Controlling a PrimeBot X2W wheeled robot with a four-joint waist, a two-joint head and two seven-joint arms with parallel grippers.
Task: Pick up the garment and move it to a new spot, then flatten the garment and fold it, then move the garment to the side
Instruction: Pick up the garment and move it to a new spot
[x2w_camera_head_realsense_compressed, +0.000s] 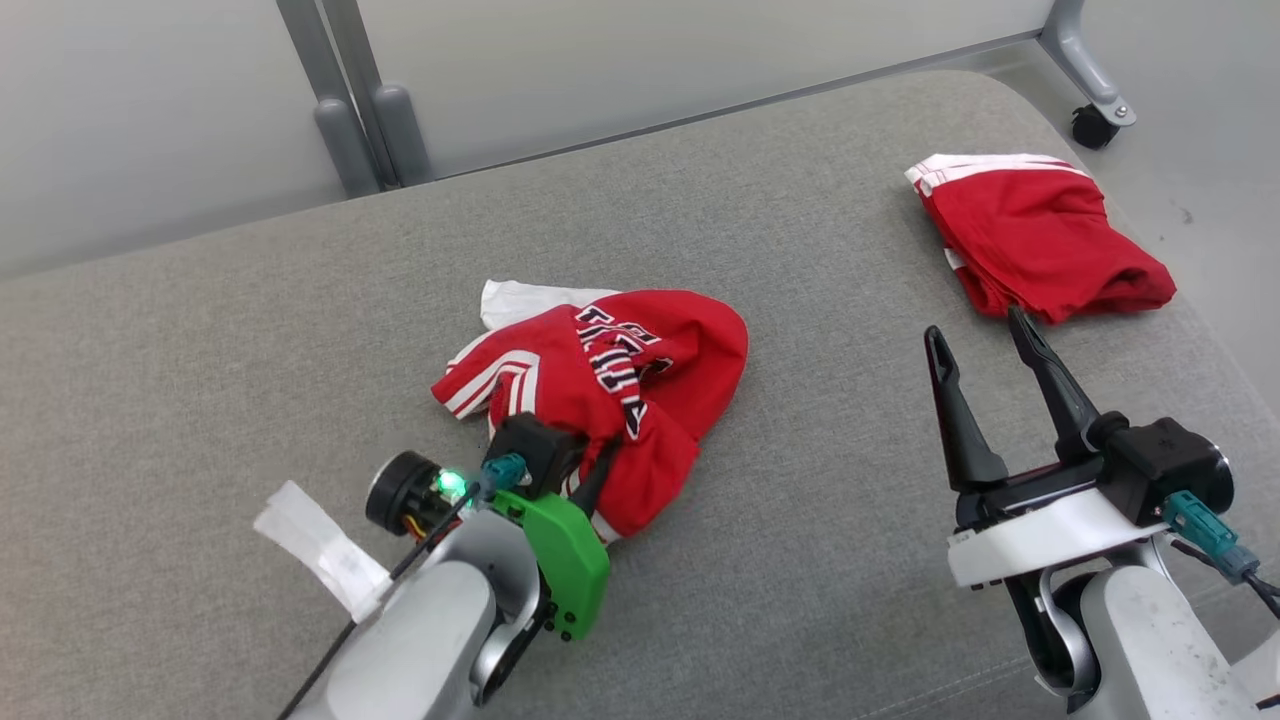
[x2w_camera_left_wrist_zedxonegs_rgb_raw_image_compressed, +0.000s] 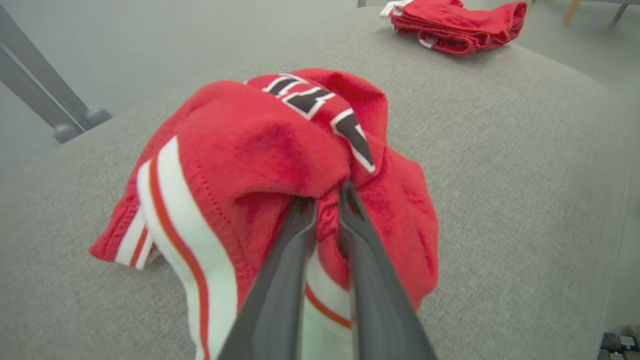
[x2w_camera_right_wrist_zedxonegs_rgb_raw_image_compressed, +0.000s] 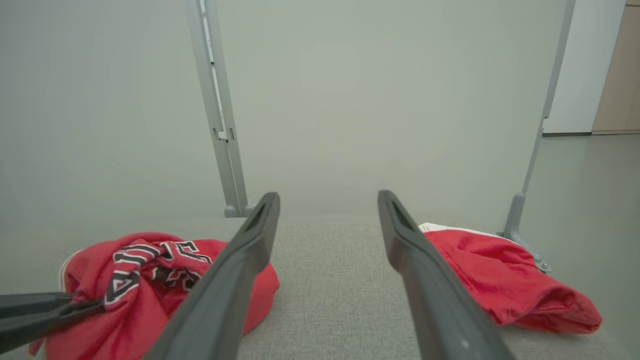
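A crumpled red garment (x2w_camera_head_realsense_compressed: 610, 390) with white stripes and dark lettering lies bunched in the middle of the grey padded surface. My left gripper (x2w_camera_left_wrist_zedxonegs_rgb_raw_image_compressed: 327, 192) is shut on a fold of the garment (x2w_camera_left_wrist_zedxonegs_rgb_raw_image_compressed: 260, 150) at its near edge; in the head view its fingertips are buried in the cloth behind the wrist. In the right wrist view the garment (x2w_camera_right_wrist_zedxonegs_rgb_raw_image_compressed: 150, 280) sits at the lower left, with the left gripper's fingers (x2w_camera_right_wrist_zedxonegs_rgb_raw_image_compressed: 45, 312) pinching it. My right gripper (x2w_camera_head_realsense_compressed: 980, 335) is open and holds nothing, to the right of the garment.
A second red garment (x2w_camera_head_realsense_compressed: 1040, 240), folded, lies at the far right of the grey surface (x2w_camera_head_realsense_compressed: 800, 200), just beyond my right fingertips. A white tag (x2w_camera_head_realsense_compressed: 320, 550) hangs by my left wrist. Grey frame posts (x2w_camera_head_realsense_compressed: 350, 110) and a castor (x2w_camera_head_realsense_compressed: 1095, 125) stand behind the surface.
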